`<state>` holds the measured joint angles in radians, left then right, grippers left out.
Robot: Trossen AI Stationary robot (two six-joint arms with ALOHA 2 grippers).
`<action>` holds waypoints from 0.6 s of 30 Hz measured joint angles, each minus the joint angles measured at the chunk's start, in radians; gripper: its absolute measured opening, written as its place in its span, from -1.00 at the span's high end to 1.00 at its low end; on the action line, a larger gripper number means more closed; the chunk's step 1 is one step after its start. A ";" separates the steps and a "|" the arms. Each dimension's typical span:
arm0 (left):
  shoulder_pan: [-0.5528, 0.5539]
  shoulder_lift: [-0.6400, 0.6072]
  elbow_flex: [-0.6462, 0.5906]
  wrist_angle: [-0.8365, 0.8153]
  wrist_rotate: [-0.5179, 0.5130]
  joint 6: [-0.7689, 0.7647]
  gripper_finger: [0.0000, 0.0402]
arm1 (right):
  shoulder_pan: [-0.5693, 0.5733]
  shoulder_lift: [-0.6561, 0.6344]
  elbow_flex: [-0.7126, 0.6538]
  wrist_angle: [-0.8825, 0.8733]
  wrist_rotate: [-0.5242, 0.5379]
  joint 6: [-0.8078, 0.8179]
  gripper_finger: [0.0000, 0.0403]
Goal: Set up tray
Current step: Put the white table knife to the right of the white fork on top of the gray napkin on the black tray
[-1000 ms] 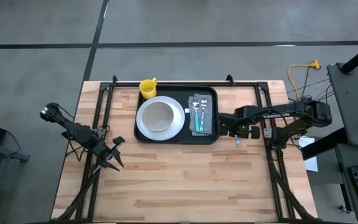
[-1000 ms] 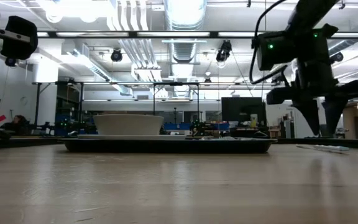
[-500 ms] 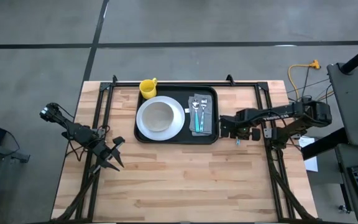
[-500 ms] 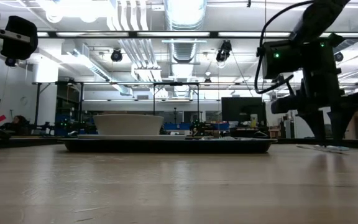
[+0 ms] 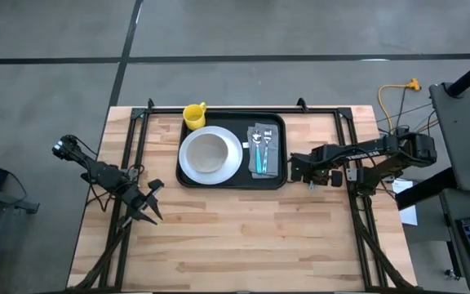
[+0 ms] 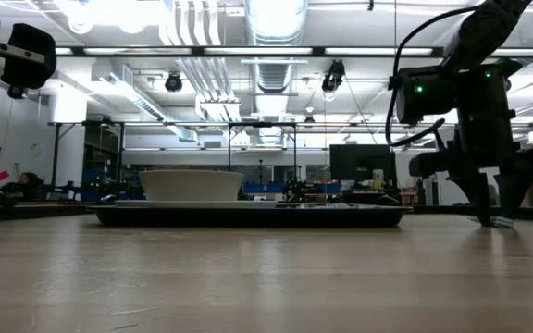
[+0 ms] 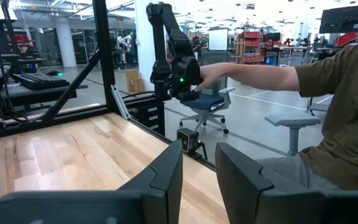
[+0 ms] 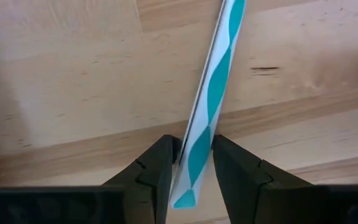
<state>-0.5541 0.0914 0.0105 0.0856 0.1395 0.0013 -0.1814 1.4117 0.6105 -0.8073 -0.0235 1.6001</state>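
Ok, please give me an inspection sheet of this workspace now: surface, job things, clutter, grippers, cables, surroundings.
Surface: light wooden table, mostly bare at the near side.
Job's things: flat black rectangular tray holding a round white plate with bowl and cutlery on a grey napkin; yellow mug at its far corner; teal-and-white handled knife lying on the table to the right of the tray.
Clutter: nothing seen.
Grippers: right gripper low at the table, fingers either side of the knife; left gripper waits at the left, holding nothing.
Cables: yellow cable on the floor at the right.
Surroundings: a seated person in the left wrist view.
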 joint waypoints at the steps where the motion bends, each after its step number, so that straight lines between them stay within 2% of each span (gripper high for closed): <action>1: 0.000 0.000 0.000 0.000 0.000 0.000 0.62 | 0.000 0.000 0.000 0.004 0.000 0.000 0.48; 7: 0.000 0.000 0.000 0.000 0.000 0.000 0.62 | 0.000 0.002 0.003 0.006 -0.002 0.058 0.48; 18: 0.000 0.000 0.000 0.000 0.000 0.000 0.62 | 0.000 0.002 0.003 0.010 -0.003 0.023 0.49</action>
<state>-0.5541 0.0914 0.0108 0.0856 0.1394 0.0013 -0.1814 1.4139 0.6132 -0.7971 -0.0263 1.6234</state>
